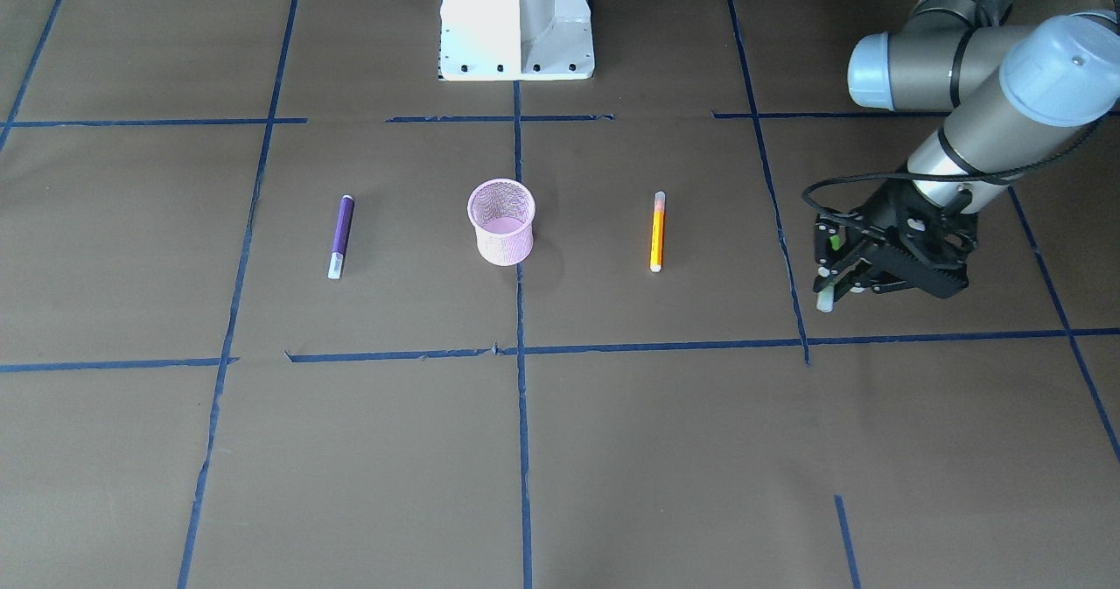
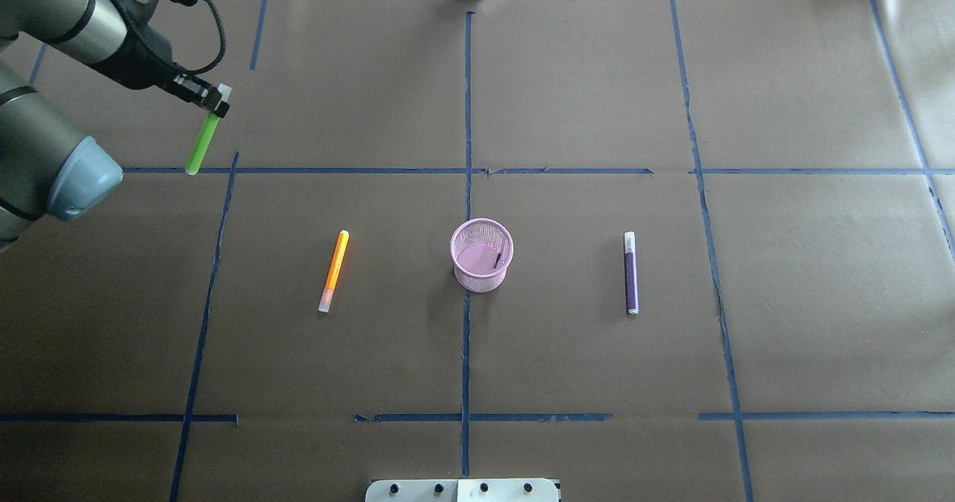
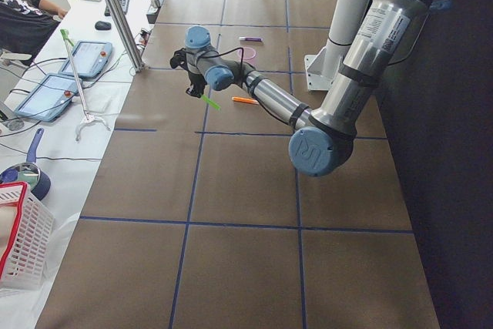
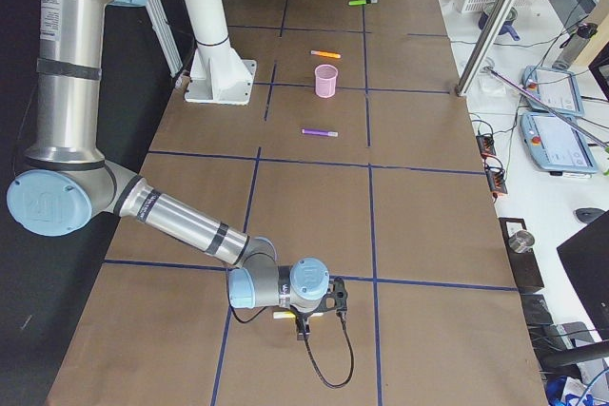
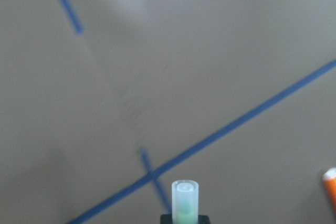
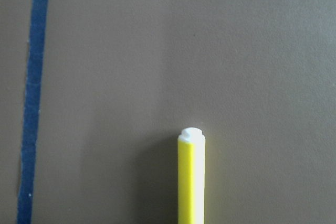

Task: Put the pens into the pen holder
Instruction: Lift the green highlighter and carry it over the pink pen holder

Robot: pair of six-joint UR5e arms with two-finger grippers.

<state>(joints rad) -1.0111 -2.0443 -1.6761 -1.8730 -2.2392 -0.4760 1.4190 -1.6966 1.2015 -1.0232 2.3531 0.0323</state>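
My left gripper (image 2: 215, 105) is clamped on the green pen (image 2: 200, 144), well apart from the holder (image 2: 482, 256). The orange pen (image 2: 335, 269) and purple pen (image 2: 631, 272) lie either side of it, uncollected. My right gripper (image 4: 303, 319) is at the yellow pen (image 6: 190, 182); I can't tell its grip.

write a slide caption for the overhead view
Left claw holds the green pen at the far left while orange pen and purple pen lie flanking the pink pen holder.

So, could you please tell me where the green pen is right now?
In the overhead view the green pen is at upper left, held by the left gripper, up and left of the orange pen.
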